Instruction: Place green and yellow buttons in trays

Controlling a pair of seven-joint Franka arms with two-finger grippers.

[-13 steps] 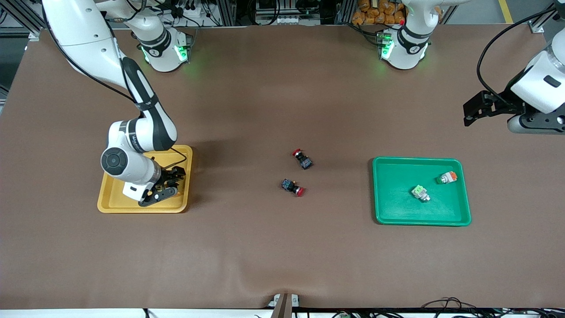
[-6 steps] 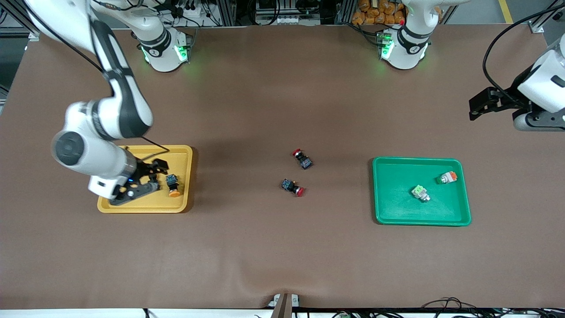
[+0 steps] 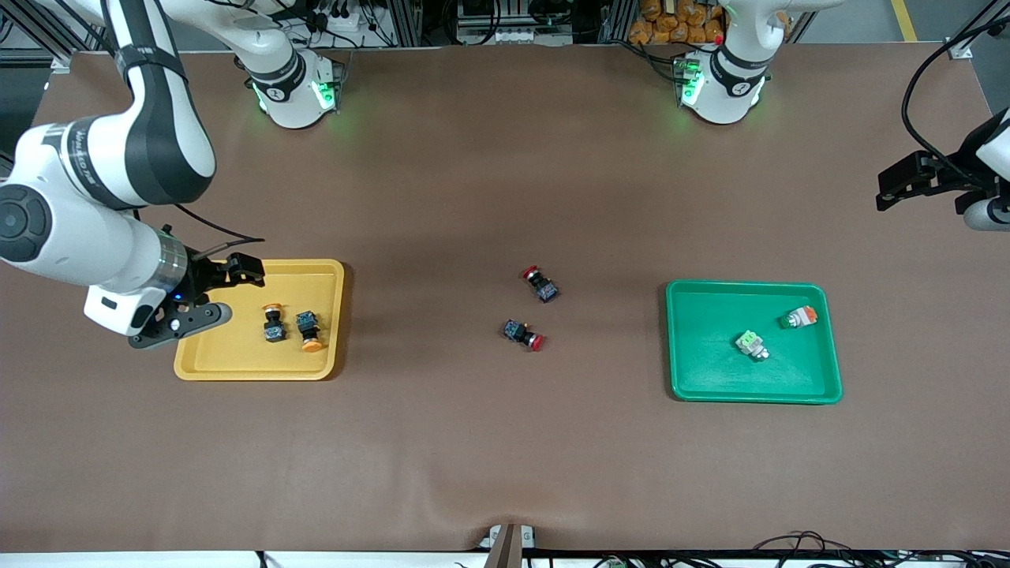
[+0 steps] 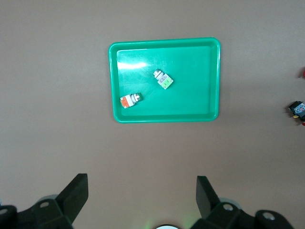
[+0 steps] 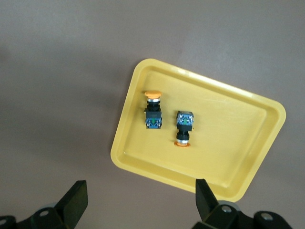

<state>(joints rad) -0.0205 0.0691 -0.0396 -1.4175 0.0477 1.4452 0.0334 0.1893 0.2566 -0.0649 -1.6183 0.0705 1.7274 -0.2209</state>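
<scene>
The yellow tray [image 3: 237, 359] holds two black-bodied buttons with yellow-orange caps [image 3: 273, 323] [image 3: 309, 330], lying side by side. They also show in the right wrist view [image 5: 153, 110] [image 5: 184, 126] on the tray [image 5: 224, 138]. The green tray [image 3: 710, 363] holds two white-bodied green buttons; the left wrist view shows them too [image 4: 163, 79] [image 4: 130, 100]. My right gripper [image 3: 213, 296] [image 5: 140, 193] is open and empty, over the yellow tray's edge. My left gripper [image 3: 915, 177] [image 4: 142, 191] is open and empty, high over the table at the left arm's end.
Two black switches with red caps [image 3: 540, 284] [image 3: 524, 334] lie on the brown table between the two trays. One of them shows at the edge of the left wrist view [image 4: 298, 109].
My right gripper has let go of a yellow-capped button in the yellow tray, risen and drawn off toward the right arm's end. My left gripper has drawn away toward its end.
</scene>
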